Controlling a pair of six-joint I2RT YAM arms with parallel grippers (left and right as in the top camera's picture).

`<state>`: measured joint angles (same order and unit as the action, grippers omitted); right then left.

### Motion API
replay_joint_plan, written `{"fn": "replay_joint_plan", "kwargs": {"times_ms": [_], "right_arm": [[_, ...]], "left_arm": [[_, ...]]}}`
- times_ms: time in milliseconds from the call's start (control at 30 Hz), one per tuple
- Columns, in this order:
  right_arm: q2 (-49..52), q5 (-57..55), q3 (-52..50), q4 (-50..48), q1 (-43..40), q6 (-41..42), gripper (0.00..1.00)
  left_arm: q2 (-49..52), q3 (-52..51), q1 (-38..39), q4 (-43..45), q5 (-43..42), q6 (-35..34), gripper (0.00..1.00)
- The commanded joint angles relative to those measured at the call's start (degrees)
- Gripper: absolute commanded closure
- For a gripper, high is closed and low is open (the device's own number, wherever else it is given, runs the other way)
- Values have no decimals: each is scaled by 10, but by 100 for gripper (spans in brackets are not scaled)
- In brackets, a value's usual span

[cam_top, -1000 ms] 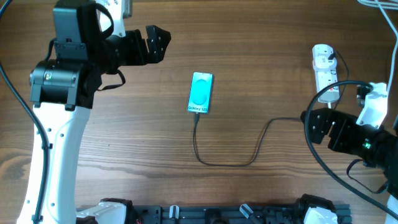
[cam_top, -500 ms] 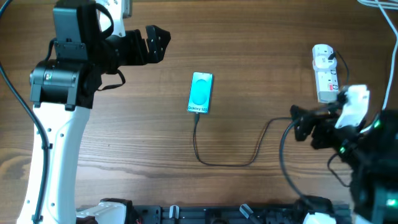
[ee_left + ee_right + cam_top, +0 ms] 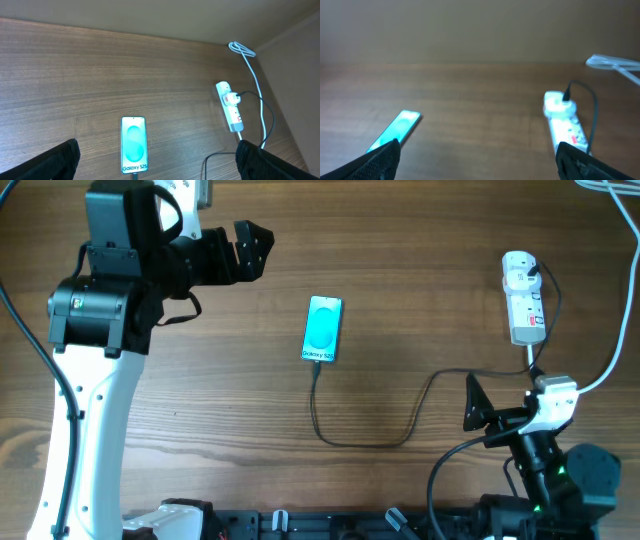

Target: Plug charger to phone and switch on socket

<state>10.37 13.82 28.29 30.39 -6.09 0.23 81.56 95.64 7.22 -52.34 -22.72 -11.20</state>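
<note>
The phone [image 3: 322, 329] lies mid-table, turquoise screen up; it also shows in the left wrist view [image 3: 134, 145] and the right wrist view [image 3: 395, 132]. The thin black charger cable [image 3: 400, 420] runs from the phone's lower end, loops right and reaches the white socket strip [image 3: 523, 298], also seen in the left wrist view [image 3: 231, 107] and the right wrist view [image 3: 565, 122]. My left gripper [image 3: 250, 250] is open and empty, up left of the phone. My right gripper [image 3: 480, 405] is open and empty, low right, below the socket.
A thicker white cable [image 3: 615, 350] runs from the socket strip up the table's right edge. A pale cable coil [image 3: 242, 49] lies at the far corner. The arm bases stand along the front edge [image 3: 350, 525].
My right gripper has come down and turned, staying below the socket. The left arm, phone and cable have not moved.
</note>
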Motion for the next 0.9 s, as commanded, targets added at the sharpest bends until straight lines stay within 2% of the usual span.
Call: {"fn": "replay_joint_plan", "kwargs": {"times_ms": [0,233,467,667,800,867], "right_arm": [[-28,-23,-43,-58,3,-3,0],[-62,-22,-157,-285,15,-1,0],[-102,-17,-248,-425,18,0,0],[-102,-14,-281,-431,18,0,0],[-102,-12,-280,-373,18,0,0],[-102,-12,-280,-309,18,0,0]], "left_arm": [[0,2,-4,1,1,5,0],[0,2,-4,1,1,5,0],[0,2,-4,1,1,5,0],[0,2,-4,1,1,5,0],[0,2,-4,1,1,5,0],[0,2,-4,1,1,5,0]]}}
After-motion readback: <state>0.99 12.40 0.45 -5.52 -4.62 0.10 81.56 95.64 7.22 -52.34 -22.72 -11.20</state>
